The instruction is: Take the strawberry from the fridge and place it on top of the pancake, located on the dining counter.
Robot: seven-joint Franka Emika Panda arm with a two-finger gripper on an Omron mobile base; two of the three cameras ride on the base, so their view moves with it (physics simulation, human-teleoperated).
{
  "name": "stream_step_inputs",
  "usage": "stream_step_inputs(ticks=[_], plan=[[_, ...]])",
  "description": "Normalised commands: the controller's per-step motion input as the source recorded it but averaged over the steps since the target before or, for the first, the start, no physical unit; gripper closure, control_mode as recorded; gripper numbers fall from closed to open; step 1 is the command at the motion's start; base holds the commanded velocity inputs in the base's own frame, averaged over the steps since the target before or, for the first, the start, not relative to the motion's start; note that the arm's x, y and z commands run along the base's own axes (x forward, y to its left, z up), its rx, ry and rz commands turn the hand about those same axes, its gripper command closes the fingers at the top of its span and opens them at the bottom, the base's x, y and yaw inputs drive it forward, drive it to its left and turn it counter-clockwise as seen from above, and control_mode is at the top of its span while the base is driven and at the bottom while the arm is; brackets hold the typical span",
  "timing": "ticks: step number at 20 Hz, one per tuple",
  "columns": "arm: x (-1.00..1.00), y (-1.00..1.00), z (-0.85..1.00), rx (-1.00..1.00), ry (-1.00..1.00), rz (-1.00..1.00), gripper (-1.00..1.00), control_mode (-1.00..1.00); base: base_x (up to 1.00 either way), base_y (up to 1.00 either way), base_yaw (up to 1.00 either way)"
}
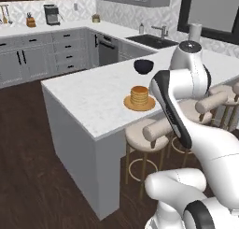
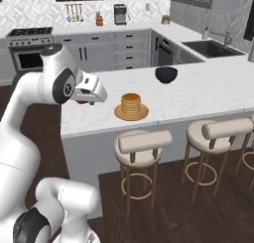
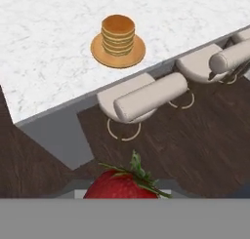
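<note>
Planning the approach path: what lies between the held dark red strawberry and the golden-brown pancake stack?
In the hand view, between the strawberry and pancake stack: dark wood floor, a round cushioned stool, then bare white marble counter.

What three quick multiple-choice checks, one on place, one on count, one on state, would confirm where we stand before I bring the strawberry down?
1. Where is the pancake?
A. On a tan plate on the dining counter, near its stool-side edge
B. Inside the black bowl
C. On a stool

2. How many strawberries lie on top of the pancake?
A. Two
B. None
C. One

3. What is the state of the strawberry?
A. Resting on the counter
B. Lying on the floor
C. Held at the pincer, off the counter

Answers:
1 A: the stack sits on the plate just in from the edge above the stools.
2 B: the hand view shows its top bare.
3 C: the hand view shows it right at the pincer, above the floor.
</note>
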Motion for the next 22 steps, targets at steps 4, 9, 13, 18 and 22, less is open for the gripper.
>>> stream_step_inputs(ticks=[4,9,13,18,22], plan=[[0.00,0.00,0.00,0.00,0.00,0.00,1.00,1.00,0.01,-0.94,0.47],[0.00,0.00,0.00,0.00,0.00,0.00,1.00,1.00,0.00,-0.93,0.46],[0.00,0.00,0.00,0.00,0.00,0.00,1.00,1.00,0.03,-0.74,0.36],[0.00,0.00,0.00,0.00,0.00,0.00,1.00,1.00,0.16,-0.52,0.28],[0.37,0.00,-0.04,0.11,-0.01,0.08,1.00,-1.00,0.06,-0.09,0.09]])
